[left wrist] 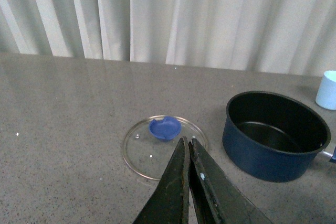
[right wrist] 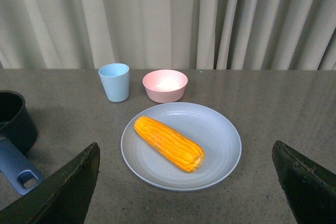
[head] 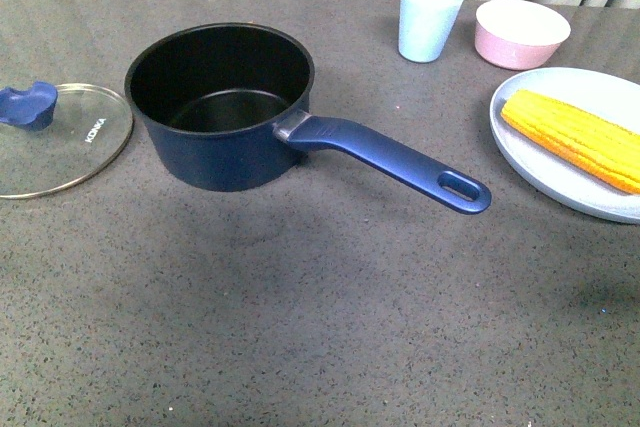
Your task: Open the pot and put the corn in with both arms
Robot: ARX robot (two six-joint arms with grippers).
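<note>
The dark blue pot (head: 222, 107) stands uncovered at the table's middle left, black inside and empty, its long handle (head: 400, 161) reaching toward the right. Its glass lid (head: 62, 137) with a blue knob lies flat on the table left of it. The yellow corn (head: 572, 137) rests on a pale plate (head: 560, 182) at the right. Neither arm shows in the front view. My left gripper (left wrist: 188, 141) is shut and empty, held above the near edge of the lid (left wrist: 164, 147). My right gripper (right wrist: 186, 153) is wide open, hovering short of the corn (right wrist: 169, 143) on its plate.
A light blue cup (head: 429, 19) and a pink bowl (head: 521, 33) stand at the back right, behind the plate. Pale curtains hang beyond the table's far edge.
</note>
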